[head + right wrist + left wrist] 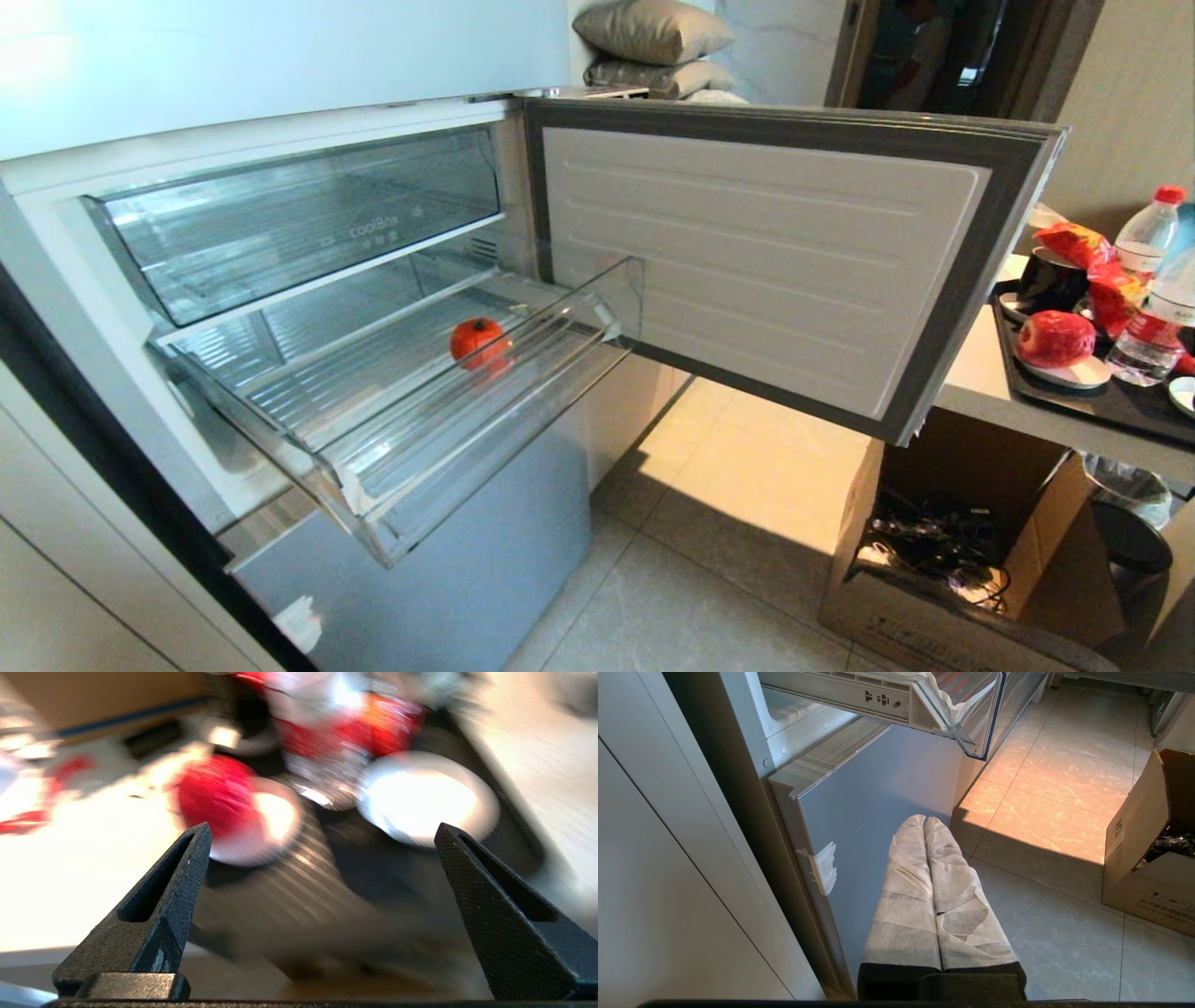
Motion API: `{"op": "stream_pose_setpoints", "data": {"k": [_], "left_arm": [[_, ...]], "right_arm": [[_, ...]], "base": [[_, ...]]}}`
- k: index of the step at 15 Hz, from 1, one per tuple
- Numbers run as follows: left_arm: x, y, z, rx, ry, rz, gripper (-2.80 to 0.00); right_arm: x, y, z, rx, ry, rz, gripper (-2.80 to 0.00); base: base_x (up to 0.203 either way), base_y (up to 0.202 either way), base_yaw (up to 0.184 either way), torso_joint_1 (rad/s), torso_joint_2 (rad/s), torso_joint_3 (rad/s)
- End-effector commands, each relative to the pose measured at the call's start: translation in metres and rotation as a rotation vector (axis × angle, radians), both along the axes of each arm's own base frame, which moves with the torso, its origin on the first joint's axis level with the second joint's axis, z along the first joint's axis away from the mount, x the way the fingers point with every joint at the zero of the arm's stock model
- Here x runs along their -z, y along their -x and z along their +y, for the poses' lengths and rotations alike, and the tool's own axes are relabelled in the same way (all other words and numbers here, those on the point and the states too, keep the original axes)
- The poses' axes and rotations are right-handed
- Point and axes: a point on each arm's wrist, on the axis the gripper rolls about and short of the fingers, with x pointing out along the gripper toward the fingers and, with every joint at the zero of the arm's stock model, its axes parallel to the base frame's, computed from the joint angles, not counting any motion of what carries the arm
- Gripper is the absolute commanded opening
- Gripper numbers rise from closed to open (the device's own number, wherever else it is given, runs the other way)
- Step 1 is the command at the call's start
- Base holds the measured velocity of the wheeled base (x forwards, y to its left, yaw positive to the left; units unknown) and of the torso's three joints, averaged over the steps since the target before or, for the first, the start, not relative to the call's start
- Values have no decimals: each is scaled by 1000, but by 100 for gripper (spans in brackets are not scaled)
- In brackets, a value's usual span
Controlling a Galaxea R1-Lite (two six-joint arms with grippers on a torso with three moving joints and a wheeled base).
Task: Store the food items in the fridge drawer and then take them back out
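Gaping wide and empty, right pincer (322, 833) hovers near a red fruit (219, 800) on its plate (275, 826).

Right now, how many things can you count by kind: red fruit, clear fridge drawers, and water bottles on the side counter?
Red fruit: 2, one in the pulled-out drawer, one on a white plate on the counter tray.
Clear fridge drawers: 2, the pulled-out drawer and the lettered one above it.
Water bottles: 2, one behind the other.
Total: 6
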Motion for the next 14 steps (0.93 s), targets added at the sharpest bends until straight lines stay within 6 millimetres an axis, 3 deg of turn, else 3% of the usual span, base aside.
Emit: {"op": "stream_pose_setpoints", "data": {"k": [1,6,12,14], "left_arm": [[0,0,0,-1,0,0,-280],[0,0,0,-1,0,0,-280],[0,0,0,-1,0,0,-280],[0,0,0,-1,0,0,-280]], "right_arm": [[2,-30,-11,-85,22,-14,0],[-4,-76,-8,-166,140,-21,0],[14,-129,-4,-224,184,-10,0],[24,-136,-5,-210,169,19,0]], "base": [[0,0,0,0,0,0],[0,0,0,0,0,0],[0,0,0,0,0,0],[0,0,0,0,0,0]]}}
